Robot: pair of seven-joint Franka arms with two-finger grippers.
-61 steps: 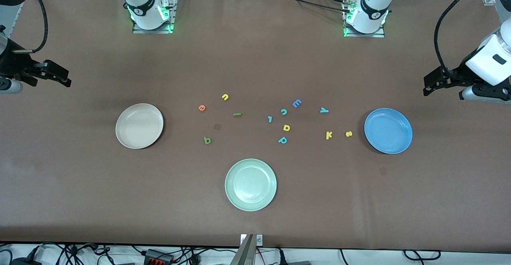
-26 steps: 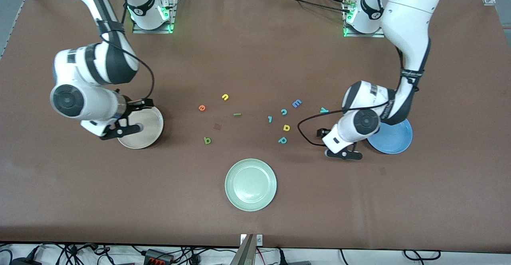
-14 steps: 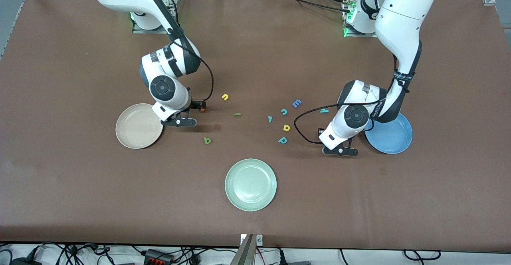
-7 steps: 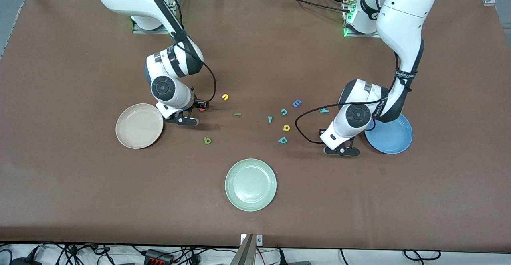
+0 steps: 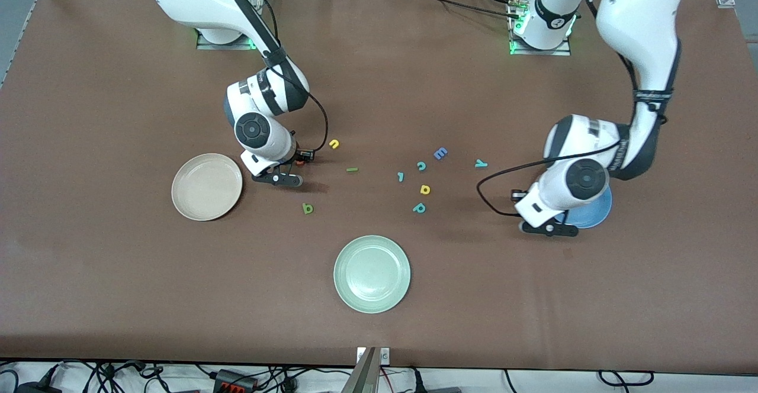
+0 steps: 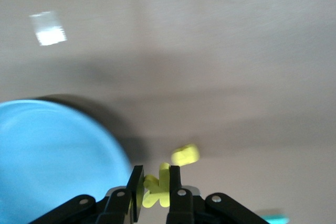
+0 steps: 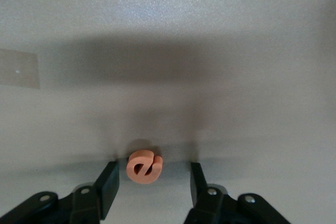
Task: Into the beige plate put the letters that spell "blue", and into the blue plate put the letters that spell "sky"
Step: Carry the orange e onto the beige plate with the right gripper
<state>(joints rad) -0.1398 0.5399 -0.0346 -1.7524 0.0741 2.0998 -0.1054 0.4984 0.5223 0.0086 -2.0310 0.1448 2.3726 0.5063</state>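
My left gripper [image 6: 156, 182] is shut on the yellow k [image 6: 160, 190], held above the table beside the rim of the blue plate [image 6: 52, 156]. The yellow s [image 6: 185, 155] lies on the table just past the fingertips. In the front view the left wrist covers most of the blue plate [image 5: 597, 214]. My right gripper [image 7: 153, 182] is low and open, with the orange e [image 7: 144, 167] lying between its fingers and touching neither. The beige plate [image 5: 206, 187] lies beside that gripper. Yellow u [image 5: 334, 143], green l [image 5: 352, 170], green b [image 5: 307, 208] and teal y [image 5: 481, 163] lie on the table.
A pale green plate [image 5: 372, 273] sits nearest the front camera. Mid-table lie a blue E [image 5: 440, 153], a teal c [image 5: 421, 166], a small teal letter [image 5: 401, 176], a yellow looped letter [image 5: 424, 189] and a teal p [image 5: 419, 208].
My left gripper has shut on the k, lifted it and carried it toward the blue plate. My right gripper has settled around the e and its fingers have drawn closer together.
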